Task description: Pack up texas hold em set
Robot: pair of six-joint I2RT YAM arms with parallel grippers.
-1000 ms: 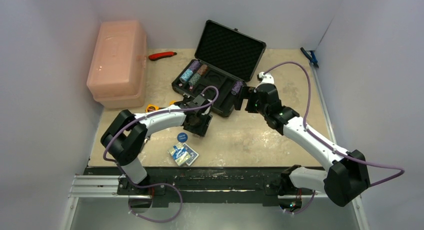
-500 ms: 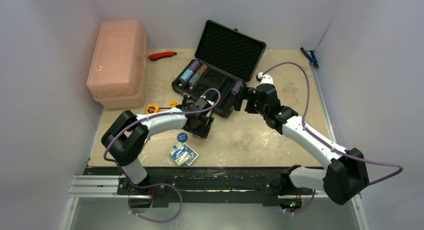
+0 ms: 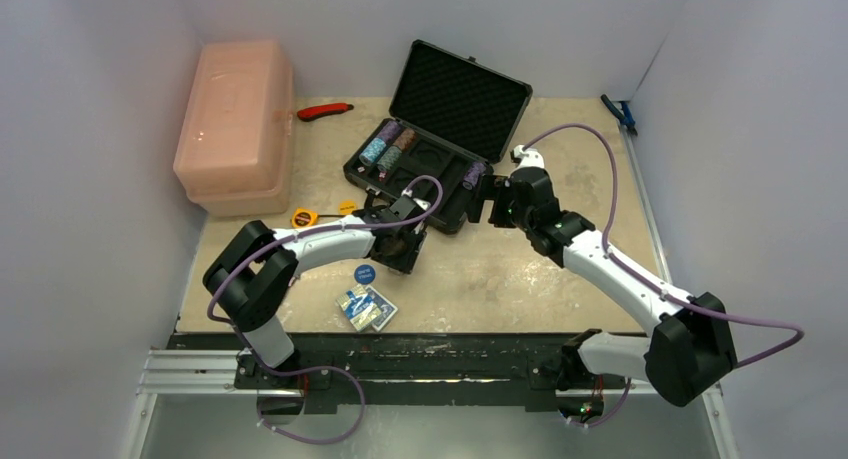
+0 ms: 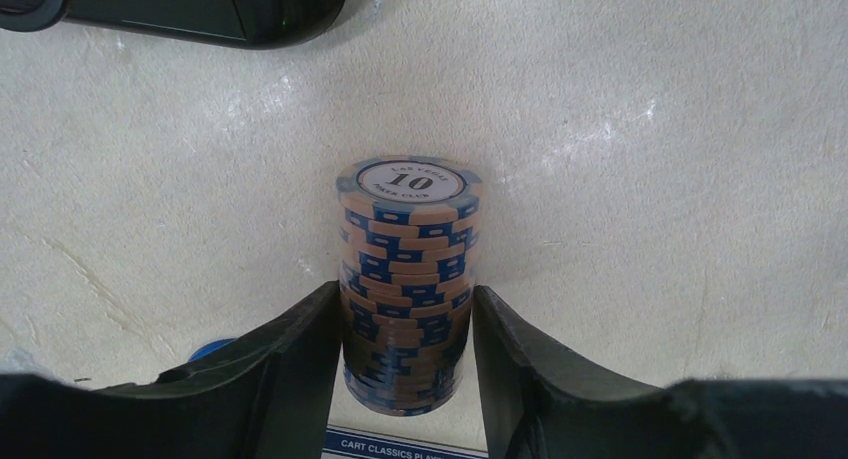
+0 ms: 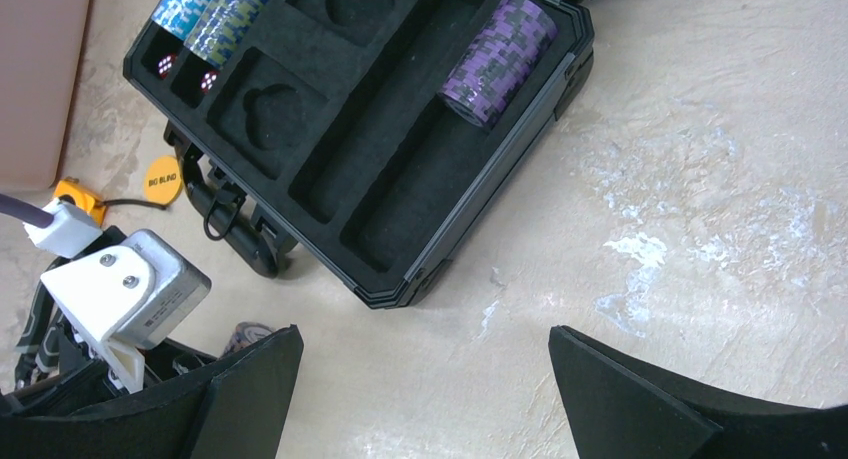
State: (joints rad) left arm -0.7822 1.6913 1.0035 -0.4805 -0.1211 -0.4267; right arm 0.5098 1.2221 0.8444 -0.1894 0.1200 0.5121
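The black case (image 3: 460,99) lies open at the back; its foam tray (image 5: 380,179) holds several chip stacks (image 3: 388,147) at the left and a purple stack (image 5: 498,59) at the right. My left gripper (image 3: 400,247) is shut on a tan-and-blue chip stack (image 4: 405,279), standing on the table near the case's front. The blue disc (image 3: 363,274) and the card deck (image 3: 366,309) lie on the table near it; both show in the left wrist view, the disc (image 4: 212,349) and the deck (image 4: 400,445). My right gripper (image 3: 482,194) is open and empty over the table by the case's front right corner.
A pink plastic box (image 3: 235,124) stands at the back left. A red knife (image 3: 325,110), a yellow tape measure (image 3: 303,217) and a yellow "big blind" disc (image 5: 162,178) lie near the case. Blue pliers (image 3: 620,114) lie at the back right. Walls close three sides.
My left gripper shifted slightly right to the chip stack. My right gripper stayed in place.
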